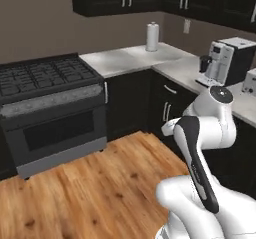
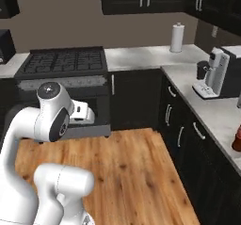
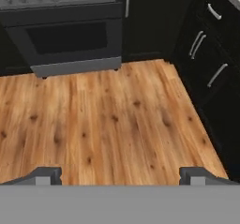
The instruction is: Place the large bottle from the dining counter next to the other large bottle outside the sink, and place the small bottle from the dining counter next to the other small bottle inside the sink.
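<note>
Wooden floor (image 3: 108,124) under my empty, wide-open gripper (image 3: 120,175); driving on, I could clip the stove (image 1: 50,108) or cabinets (image 3: 206,68).

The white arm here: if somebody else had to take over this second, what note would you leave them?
Gripper: open, empty, hanging over the wooden floor, facing the stove.
Things: a reddish-brown item stands cut off at the right edge of the counter; cannot tell whether it is a bottle.
Done: nothing confirmed from here.
Left: treat both bottle placements as pending; probably drive to the dining counter first.
</note>
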